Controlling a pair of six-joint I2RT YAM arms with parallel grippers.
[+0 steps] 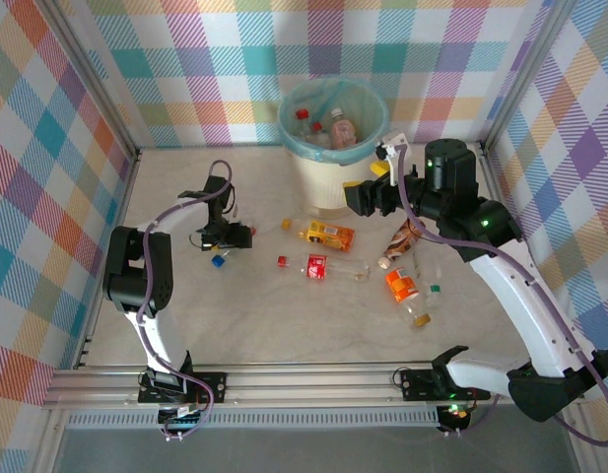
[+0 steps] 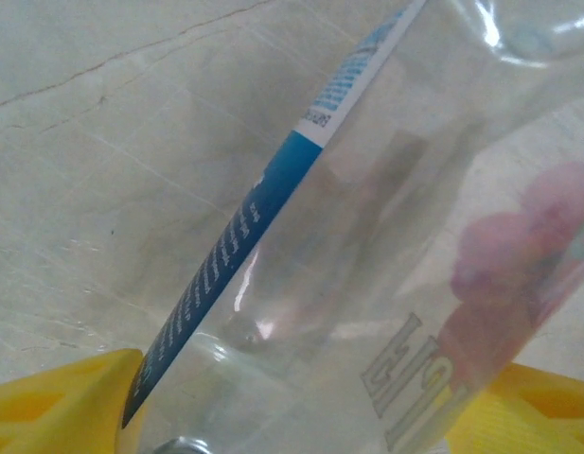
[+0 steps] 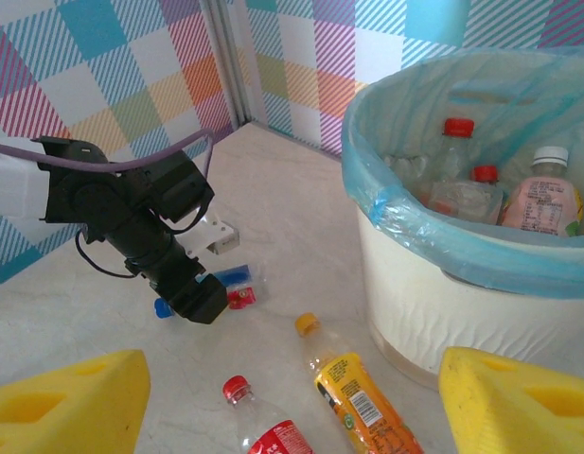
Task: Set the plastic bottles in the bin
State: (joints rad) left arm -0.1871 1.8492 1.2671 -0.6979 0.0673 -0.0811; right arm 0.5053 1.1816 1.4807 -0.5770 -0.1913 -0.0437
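My left gripper [image 1: 223, 239] [image 2: 292, 421] is low over the table left of centre. Its yellow fingers [image 2: 60, 407] press on both sides of a clear plastic bottle [image 2: 367, 236] with a blue label and blue cap [image 1: 217, 260] that lies on the table. The bin [image 1: 333, 163] [image 3: 443, 284] stands at the back with several bottles [image 3: 542, 194] inside its teal liner. My right gripper [image 1: 361, 192] [image 3: 292, 416] hovers open and empty beside the bin's front. An orange-labelled bottle [image 1: 328, 234] [image 3: 360, 407] and a red-labelled one [image 1: 318, 266] [image 3: 263, 430] lie at mid-table.
To the right lie a crushed brown bottle [image 1: 400, 239], an orange bottle [image 1: 402, 286] and a clear one [image 1: 422, 313]. Checkered walls close in the back and both sides. The left arm [image 3: 131, 213] stretches across the table's left half.
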